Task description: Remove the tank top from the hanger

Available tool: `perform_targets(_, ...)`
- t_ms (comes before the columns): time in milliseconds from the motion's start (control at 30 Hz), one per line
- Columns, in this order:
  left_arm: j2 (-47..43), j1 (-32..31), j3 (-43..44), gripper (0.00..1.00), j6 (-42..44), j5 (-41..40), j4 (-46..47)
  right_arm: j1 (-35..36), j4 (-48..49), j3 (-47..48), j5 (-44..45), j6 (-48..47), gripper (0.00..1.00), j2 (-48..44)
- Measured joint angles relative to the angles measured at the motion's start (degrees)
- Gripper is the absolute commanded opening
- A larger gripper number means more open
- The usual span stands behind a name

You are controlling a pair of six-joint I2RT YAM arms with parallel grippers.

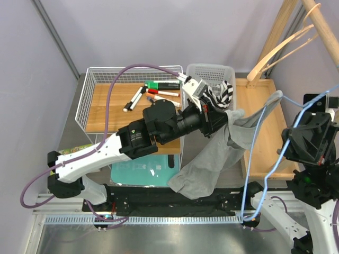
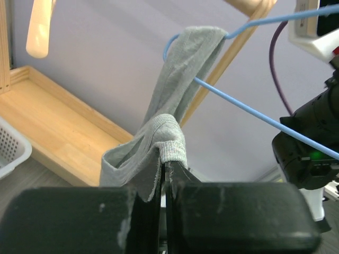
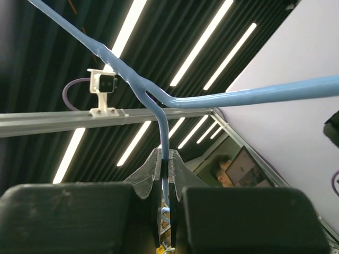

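Starting at the near edge of the bench: the right gripper (image 3: pixel 165 161) is clamped tight on the thin wire neck of the blue hanger (image 3: pixel 265 93), with the jaws pretty much closed around it. It's holding the hanger up in the air over the right side of the bench.

A bit further in, a teal mat (image 1: pixel 140 172) lies flat near the middle-left. The bottom of the grey tank top (image 1: pixel 212 159) droops down next to its right edge, close to the near edge.

The left gripper (image 2: pixel 166 172) reaches across from the left side and is pinched closed on a folded bit of the top's edge. The fabric bunches up right at the fingertips. From there the top runs up to the hanger, and one strap is looped over the hanger's curved end, so it isn't off. The rest hangs loose below the left gripper.

Behind that, toward the far edge, a wire basket (image 1: pixel 85 100) sits far left with some markers (image 1: pixel 153 92) on a wooden board inside. Just beside it on the right is a white plastic basket (image 1: pixel 209 71) with a black-and-white striped cloth (image 1: pixel 223 95) in it. The far right corner has a wooden rack (image 1: pixel 275 37) with a pale wooden hanger (image 1: pixel 283 47) on it.
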Motion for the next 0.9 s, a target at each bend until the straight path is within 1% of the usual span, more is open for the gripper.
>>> perform_targets(167, 0.0, 0.0, 1.4, 0.0, 0.2, 2.3, 1.9, 0.0, 2.3, -0.4, 1.7, 1.4, 0.01, -2.4)
perform_targets(333, 5.8, 0.1, 11.5, 0.0, 2.8, 4.4, 2.3, 0.0, 3.9, -4.1, 3.6, 1.8, 0.01, -4.5)
perform_targets(500, 12.2, 0.1, 18.8, 0.0, 4.7, 4.7, 0.9, 0.0, 3.7, -6.9, 4.3, 2.2, 0.01, -4.1)
perform_targets(733, 17.5, 0.1, 21.9, 0.0, 4.7, 4.9, -4.6, 0.0, 4.1, -5.5, 3.5, 2.3, 0.01, -3.2)
perform_targets(900, 18.2, 0.2, 22.5, 0.0, 4.7, 5.7, -6.7, 0.0, 5.7, -4.4, 2.1, 2.3, 0.01, -3.2)
